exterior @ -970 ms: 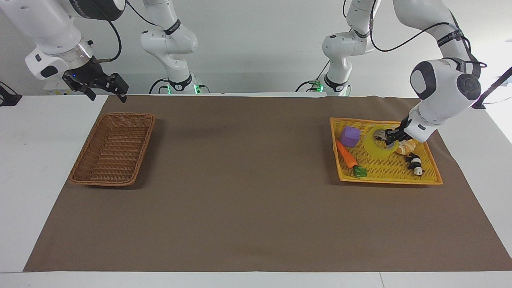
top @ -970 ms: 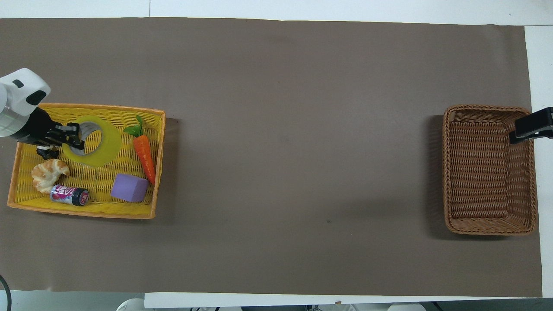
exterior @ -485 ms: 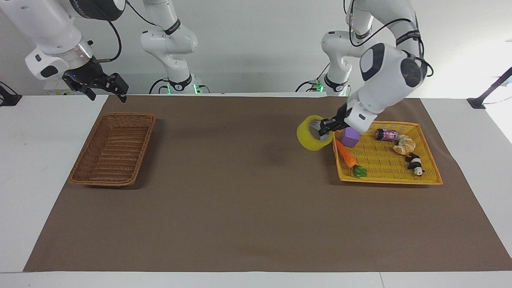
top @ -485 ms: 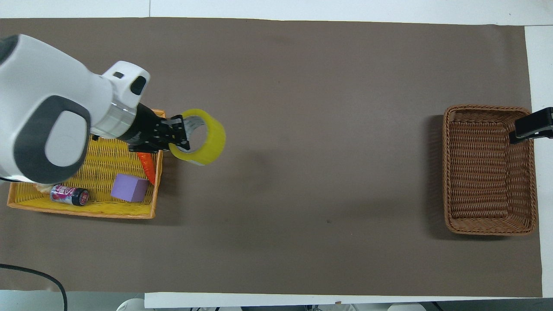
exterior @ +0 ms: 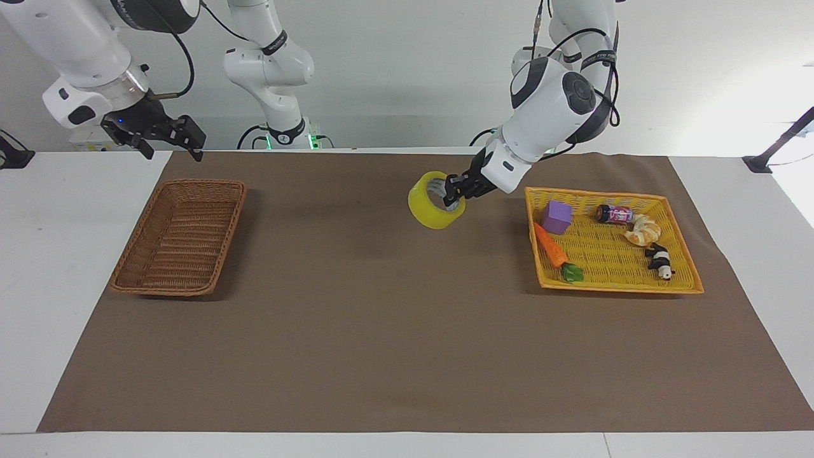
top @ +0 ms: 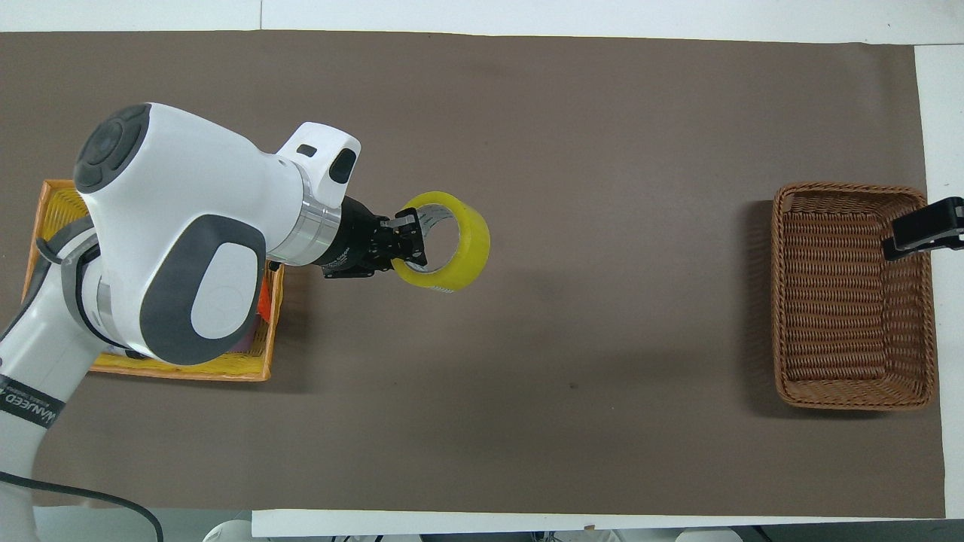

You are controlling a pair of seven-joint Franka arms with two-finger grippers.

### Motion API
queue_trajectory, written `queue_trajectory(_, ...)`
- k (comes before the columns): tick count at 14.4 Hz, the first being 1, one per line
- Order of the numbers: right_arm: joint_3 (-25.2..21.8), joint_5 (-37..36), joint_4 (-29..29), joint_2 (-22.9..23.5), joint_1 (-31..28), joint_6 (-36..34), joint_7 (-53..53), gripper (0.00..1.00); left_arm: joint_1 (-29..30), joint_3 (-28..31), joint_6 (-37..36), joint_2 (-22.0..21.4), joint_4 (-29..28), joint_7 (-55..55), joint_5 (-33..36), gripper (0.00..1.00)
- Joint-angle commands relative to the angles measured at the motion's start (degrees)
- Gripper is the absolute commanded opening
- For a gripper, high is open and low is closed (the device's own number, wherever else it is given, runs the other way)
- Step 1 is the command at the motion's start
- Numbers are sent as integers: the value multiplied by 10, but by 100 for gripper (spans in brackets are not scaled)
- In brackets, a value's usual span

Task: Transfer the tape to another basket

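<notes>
The tape (exterior: 434,208) hangs in the air over the bare brown mat (exterior: 381,331), between the two baskets; the left gripper (exterior: 454,189) is clamped on its rim, one finger inside the ring; the wicker basket (exterior: 180,236) sits at the right arm's end; the right gripper (exterior: 159,137) waits above that basket, its fingers apart; the yellow mesh basket (exterior: 683,264) holds a carrot (exterior: 551,247) and a purple block (exterior: 556,217).

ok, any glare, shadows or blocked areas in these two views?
Facing view: the wall glares bright at the left arm's end; the tape, in the left gripper's shut jaws, throws only a faint shadow.
Overhead view: the left arm hides most of the yellow basket; the wicker basket has a soft shadow beside it; the waiting right gripper is cut off at the frame edge.
</notes>
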Motion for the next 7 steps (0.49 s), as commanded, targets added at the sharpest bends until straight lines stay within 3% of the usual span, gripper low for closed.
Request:
queue_trajectory(1, 3, 78, -35, -20, -2, 20, -27, 100, -6, 10, 6, -5, -6, 3, -13, 1)
queue_trajectory(3, -1, 216, -61, -26, -16, 60, -26, 100, -7, 10, 6, -9, -15, 1, -13, 1)
queue_trajectory(7, 2, 410, -136, -36, 5, 142, -24, 100, -6, 11, 13, -10, -17, 1, -13, 2)
